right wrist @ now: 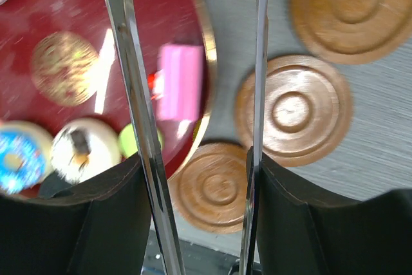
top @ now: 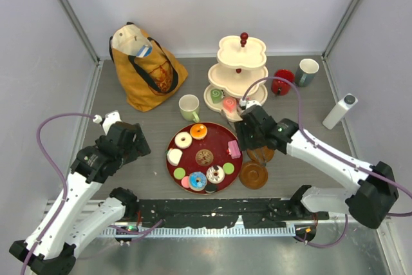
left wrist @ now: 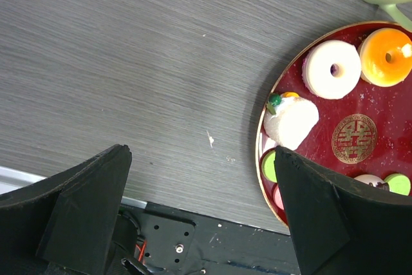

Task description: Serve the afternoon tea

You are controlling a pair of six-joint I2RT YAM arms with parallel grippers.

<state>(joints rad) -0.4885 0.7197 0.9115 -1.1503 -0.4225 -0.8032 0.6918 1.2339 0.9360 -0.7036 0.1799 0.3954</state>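
Note:
Toy pastries lie on the round dark-red tray (top: 215,140): a white donut (left wrist: 331,69), an orange donut (left wrist: 386,56), a blue donut (right wrist: 16,159) and a pink block (right wrist: 180,82). A pink pastry (top: 228,104) sits on the bottom tier of the cream stand (top: 239,69). The pale green mug (top: 188,106) stands behind the tray; the red mug (top: 281,82) and grey-blue mug (top: 307,71) stand right of the stand. My right gripper (top: 243,123) (right wrist: 196,159) is part open around metal tongs (right wrist: 132,94) pointing toward the stand. My left gripper (top: 138,143) (left wrist: 201,152) hangs open left of the tray.
Three wooden coasters (right wrist: 293,111) lie right of the tray, with two showing in the top view (top: 253,175). A mustard tote bag (top: 145,69) stands at the back left. A white cylinder (top: 339,111) stands at the far right. A black rail (top: 212,214) runs along the near edge.

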